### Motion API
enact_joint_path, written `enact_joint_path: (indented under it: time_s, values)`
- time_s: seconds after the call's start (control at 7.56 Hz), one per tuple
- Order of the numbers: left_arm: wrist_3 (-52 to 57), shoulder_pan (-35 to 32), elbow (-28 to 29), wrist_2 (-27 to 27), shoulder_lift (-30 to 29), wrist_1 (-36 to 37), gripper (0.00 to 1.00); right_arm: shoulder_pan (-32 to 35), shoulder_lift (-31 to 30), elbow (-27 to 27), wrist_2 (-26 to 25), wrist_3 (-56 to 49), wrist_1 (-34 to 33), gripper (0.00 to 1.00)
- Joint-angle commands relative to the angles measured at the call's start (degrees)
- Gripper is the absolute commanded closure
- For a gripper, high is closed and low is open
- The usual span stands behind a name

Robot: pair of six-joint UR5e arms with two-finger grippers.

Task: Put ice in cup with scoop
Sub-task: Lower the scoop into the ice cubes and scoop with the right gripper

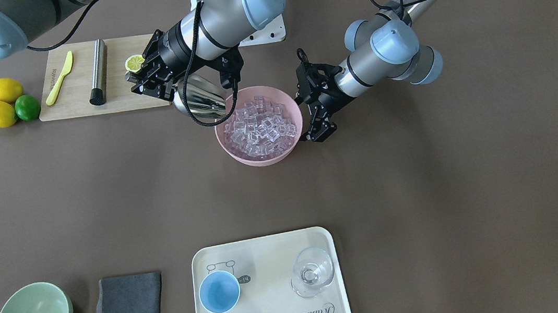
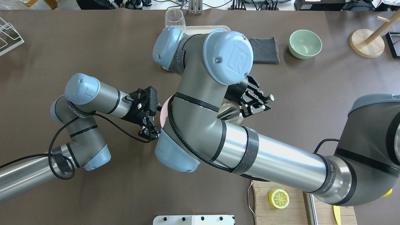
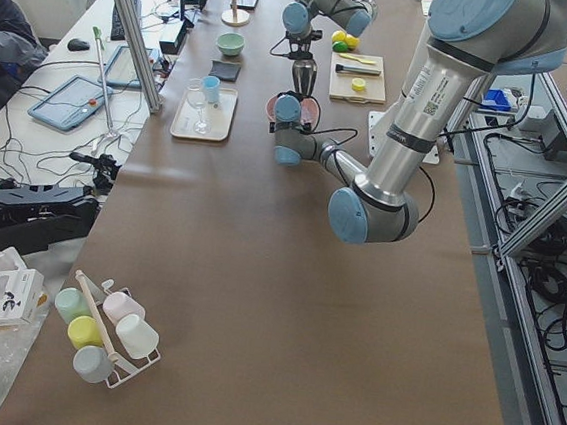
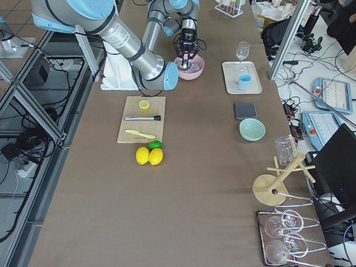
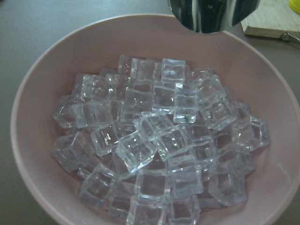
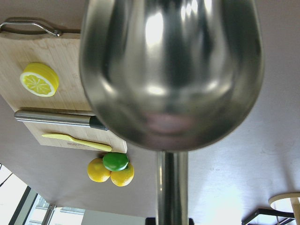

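Right gripper clamped on the handle of the shiny steel scoop, its trough at the rim of the round pink bowl heaped with clear ice cubes. Left gripper just beside the opposite rim; finger spacing cannot be told. Small light-blue cup stands well apart on the cream tray. Overhead, the right arm covers the ice; the left wrist view shows it close up.

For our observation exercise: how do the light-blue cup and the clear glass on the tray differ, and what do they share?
The cup is opaque blue; the glass is see-through. The cup stands shorter than the glass. Both are upright, empty, apart on the cream tray.
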Motion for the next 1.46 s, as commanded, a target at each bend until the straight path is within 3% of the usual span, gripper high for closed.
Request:
enact_joint_path:
  time_s: [0.0, 0.93, 1.32]
  values:
    - [0.1, 0.3, -0.3, 0.0, 0.3, -0.8, 0.02, 0.3, 0.1, -1.7, -1.2, 0.7, -0.1, 1.0]
    - [0.1, 0.3, 0.4, 0.4, 0.8, -3.0, 0.02, 0.4, 0.5, -3.1, -1.1, 5.1, 0.5, 1.0]
    - [0.1, 0.3, 0.5, 0.4, 0.8, -3.0, 0.02, 0.3, 0.7, -5.6, -1.1, 7.5, 5.7, 1.0]
